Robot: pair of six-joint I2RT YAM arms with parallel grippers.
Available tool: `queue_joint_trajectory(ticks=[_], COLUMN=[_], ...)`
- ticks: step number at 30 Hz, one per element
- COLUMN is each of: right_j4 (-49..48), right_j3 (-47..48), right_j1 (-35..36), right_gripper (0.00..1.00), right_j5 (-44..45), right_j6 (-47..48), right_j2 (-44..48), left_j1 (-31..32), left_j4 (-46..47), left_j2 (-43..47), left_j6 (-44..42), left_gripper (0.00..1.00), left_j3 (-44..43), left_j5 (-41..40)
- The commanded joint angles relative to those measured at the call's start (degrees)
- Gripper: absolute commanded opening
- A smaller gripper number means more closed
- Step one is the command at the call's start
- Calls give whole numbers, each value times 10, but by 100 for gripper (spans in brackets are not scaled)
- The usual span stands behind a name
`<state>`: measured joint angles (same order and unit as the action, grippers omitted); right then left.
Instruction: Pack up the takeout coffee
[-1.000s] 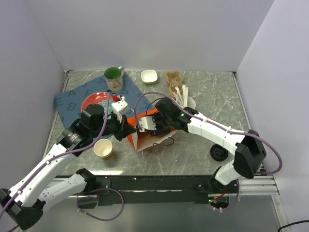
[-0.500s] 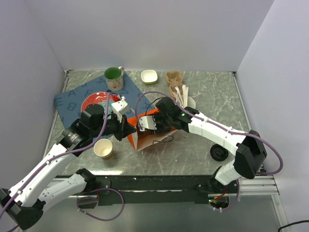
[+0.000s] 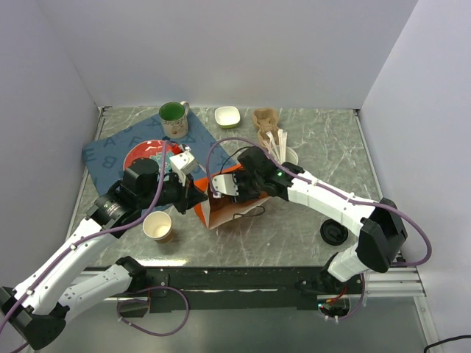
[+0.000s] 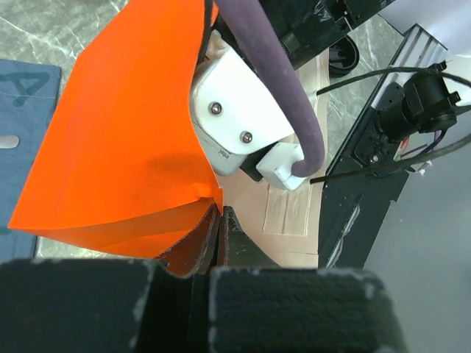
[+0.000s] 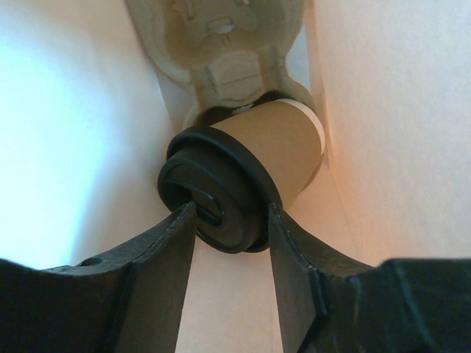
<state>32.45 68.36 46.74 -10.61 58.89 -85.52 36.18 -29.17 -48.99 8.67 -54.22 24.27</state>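
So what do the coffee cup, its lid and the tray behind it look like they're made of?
The cup looks like matte brown paper, with a whitish rolled rim at its base. Its lid seems moulded black plastic: smooth, faint sheen, crisp ridges. The tray is probably pressed paper pulp: dull beige, soft moulded contours.

We read this as robot lab cell: plain white walls point(image 3: 221, 51) boxing marble tabletop point(image 3: 331, 147), metal rail point(image 3: 243, 278), purple cables point(image 3: 228, 141).
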Motion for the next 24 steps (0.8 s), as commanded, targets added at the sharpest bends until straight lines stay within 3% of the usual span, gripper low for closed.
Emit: queue_joint_trajectory(ticks=[1,16,24], right_j4=[-60,-70,-76], right_j3=[23,27,30], right_j1=[-15,-26,-29], right_gripper=[50,55,66], right_j5=[5,-22,-46], right_j6=[-20,-19,-17], right_j2=[16,-7,-32], left_j1=[-1,-1,-1], left_j4=[18,23,33], left_j2=[3,5,7], left_j6=[1,0,4], left_gripper=[1,1,1], left_j3=[3,4,10], left_j5=[17,8,10])
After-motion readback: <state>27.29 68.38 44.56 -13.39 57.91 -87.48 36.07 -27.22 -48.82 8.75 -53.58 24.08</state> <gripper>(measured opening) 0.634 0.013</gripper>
